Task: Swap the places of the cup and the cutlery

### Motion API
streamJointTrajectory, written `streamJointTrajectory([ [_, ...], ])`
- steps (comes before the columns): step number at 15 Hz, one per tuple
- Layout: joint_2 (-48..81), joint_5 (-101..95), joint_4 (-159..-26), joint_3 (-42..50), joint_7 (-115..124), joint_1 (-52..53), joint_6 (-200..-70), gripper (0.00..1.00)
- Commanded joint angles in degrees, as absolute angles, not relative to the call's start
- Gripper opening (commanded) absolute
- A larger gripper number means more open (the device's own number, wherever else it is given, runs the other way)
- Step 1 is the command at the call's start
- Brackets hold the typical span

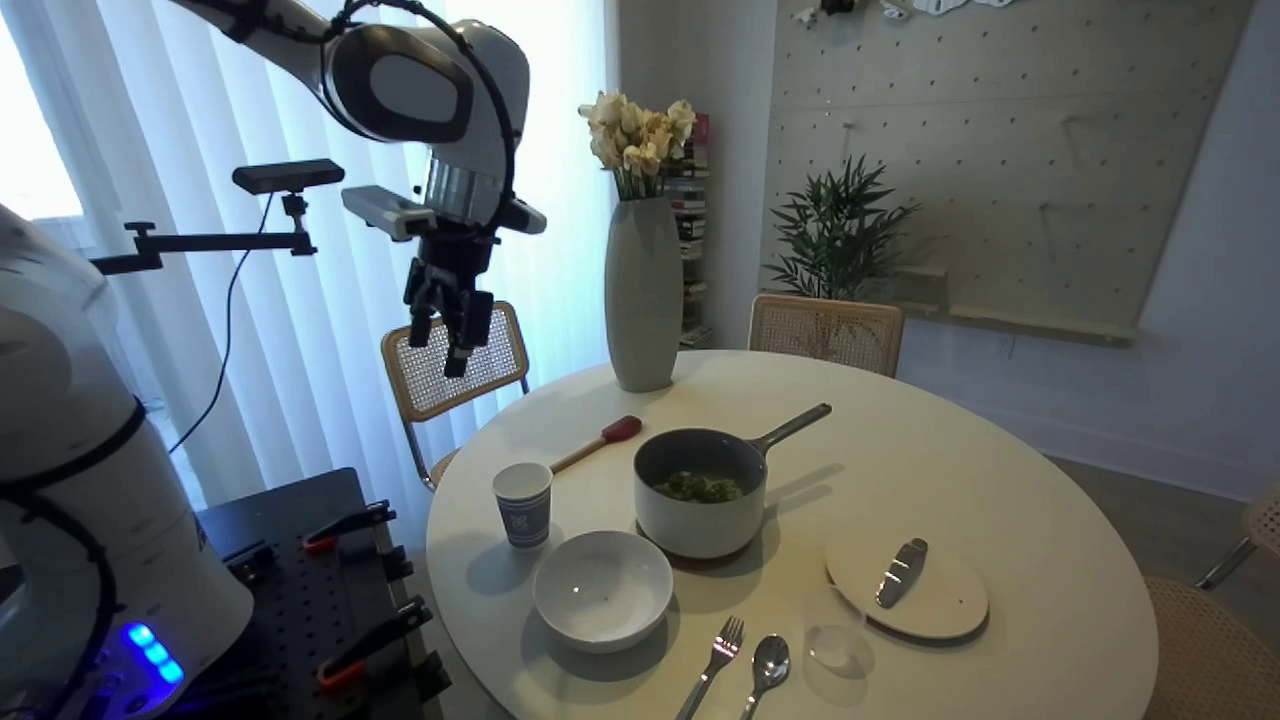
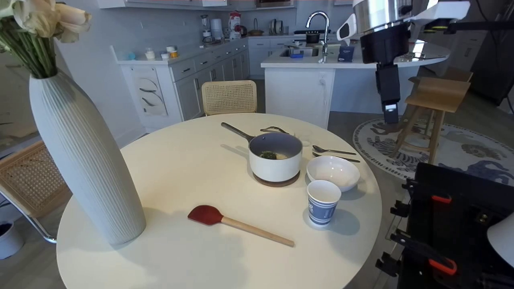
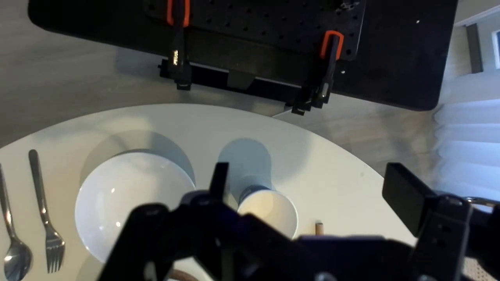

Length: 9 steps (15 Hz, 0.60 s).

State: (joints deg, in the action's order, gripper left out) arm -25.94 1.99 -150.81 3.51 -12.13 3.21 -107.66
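My tool [image 3: 309, 179] hangs spread, empty. The cup [image 1: 524, 507], lower left of centre in an exterior view (probably light, crushable paper), wants a gentle mid-wall grip.

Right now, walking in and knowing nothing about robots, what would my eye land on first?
Probably the white robot arm, its open black claw hanging empty in the air, higher than the round table. Next, perhaps, the tall ridged vase of pale flowers, standing near the table's edge. Then the red-headed spatula, lying between that vase and the blue-patterned cup.
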Motion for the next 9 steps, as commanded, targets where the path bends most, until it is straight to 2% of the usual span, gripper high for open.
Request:
streamJointTrajectory([
  [1,-23.9,1.5,-152.9,2.8,-12.1,2.7,-111.5,1.00],
  [8,-22.9,2.3,-162.3,2.3,-10.7,3.0,-132.3,1.00],
  [9,-19.9,2.5,-159.9,2.4,-10.6,3.3,-134.2,1.00],
])
